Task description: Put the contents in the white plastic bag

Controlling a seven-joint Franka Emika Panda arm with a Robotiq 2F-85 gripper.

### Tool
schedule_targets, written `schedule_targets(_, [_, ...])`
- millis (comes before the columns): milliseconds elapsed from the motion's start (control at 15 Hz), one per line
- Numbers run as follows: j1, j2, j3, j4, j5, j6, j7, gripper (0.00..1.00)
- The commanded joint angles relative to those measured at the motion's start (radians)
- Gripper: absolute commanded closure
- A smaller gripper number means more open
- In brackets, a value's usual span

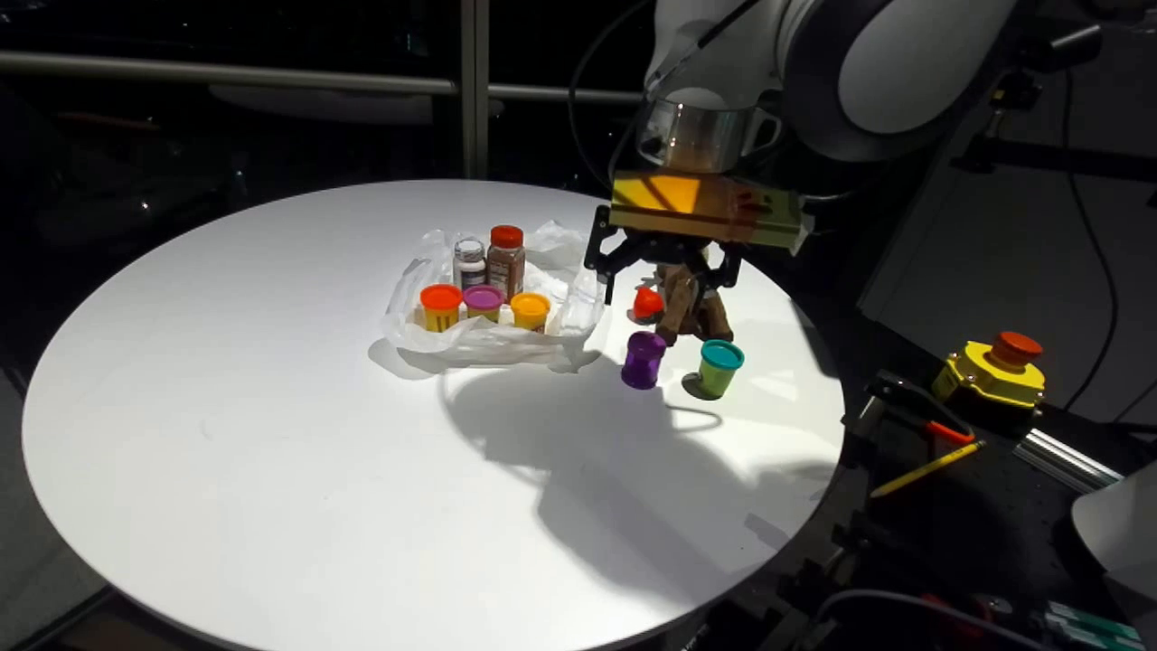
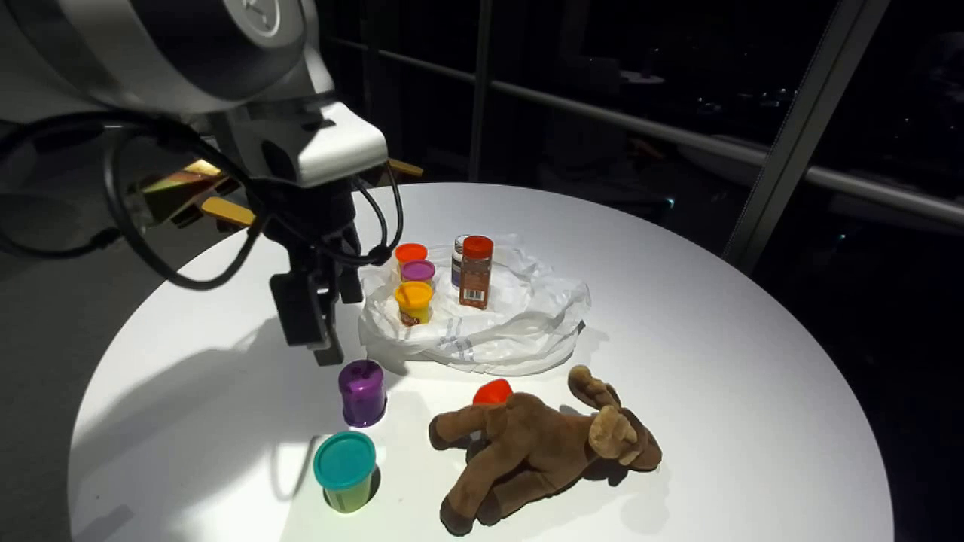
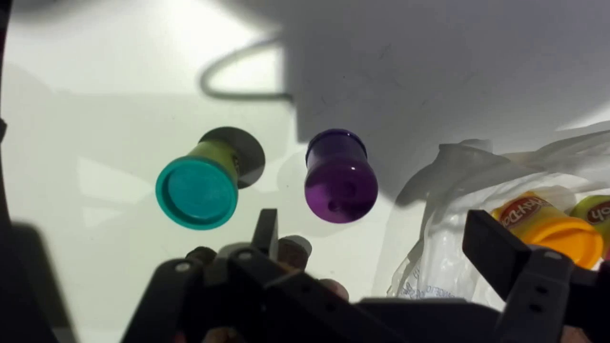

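Wrist view: spread wide, the end effector [image 3: 374,233] grips nothing, likely readied for the purple cup [image 3: 340,186] on the tabletop [image 2: 700,361]. Near it, the white plastic bag [image 2: 520,346] lies spread out and crumpled; the red-lidded jar [image 2: 476,272] already stands on it.

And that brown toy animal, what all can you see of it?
The brown toy looks like soft plush, with paler, antler-like pieces on its head and darker feet. It lies sprawled on the white table, legs splayed, outside the bag. Three legs show clearly. A red thing sits right by it; whether they touch, I cannot tell. The open pincer stands apart from it.
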Motion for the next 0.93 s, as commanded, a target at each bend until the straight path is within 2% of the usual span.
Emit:
schedule_targets(0, [-0.06,0.095,0.058,0.009,0.211,0.079,-0.172,0.0])
schedule_targets(200, [-0.078,0.146,0.09,0.025,0.364,0.065,-0.292,0.0])
schedule_targets(333, [-0.058,0.167,0.073,0.038,0.409,0.055,-0.314,0.0])
schedule_targets(733, [0.023,0.159,-0.028,0.045,0.38,0.074,-0.246,0.0])
schedule_targets(867, [0.033,0.161,-0.043,0.05,0.384,0.076,-0.248,0.0])
